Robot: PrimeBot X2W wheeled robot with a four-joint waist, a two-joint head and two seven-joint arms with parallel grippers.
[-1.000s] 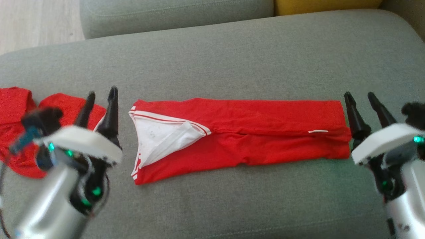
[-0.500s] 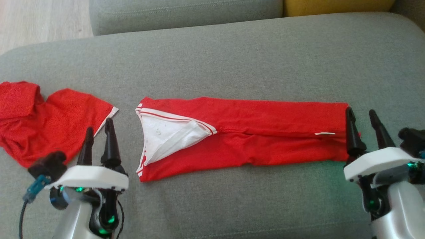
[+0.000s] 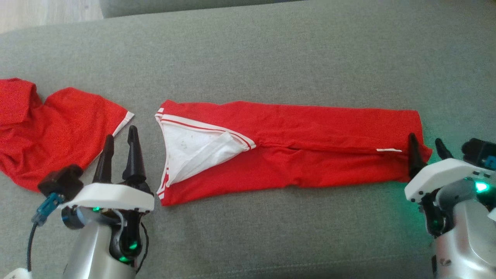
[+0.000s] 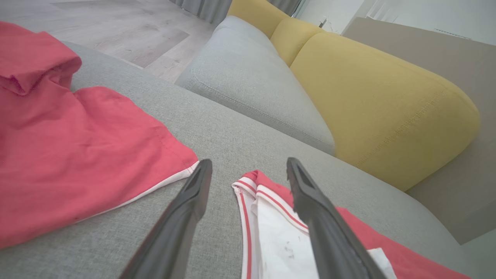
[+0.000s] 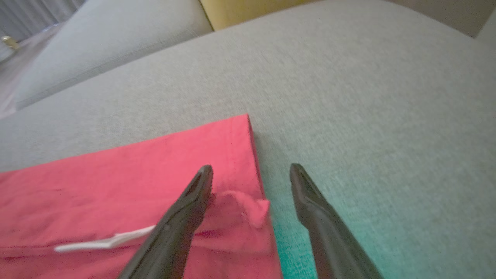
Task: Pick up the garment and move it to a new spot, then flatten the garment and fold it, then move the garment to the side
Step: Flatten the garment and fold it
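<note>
Garment (image 3: 310, 151), a long red folded strip with white lining showing at its left end, lay flat across grey sofa seat (image 3: 271, 58). Second red garment (image 3: 58, 131) lay rumpled just left of it, narrow gap between. My left jaws wide, empty, pointed at that gap. Right jaws wide, empty, straddled garment's right end edge, one finger (image 5: 186, 217) over cloth. Yellow cushion (image 4: 372, 100) behind. Against one second earlier: head camera had shifted; right jaws, then beside garment's end, had come over it.

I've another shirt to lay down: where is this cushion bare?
Bare cushion runs wide behind the folded red garment, and a strip lies in front of it. Crowded: the narrow gap between it and the other red garment, where the left fingers point.
</note>
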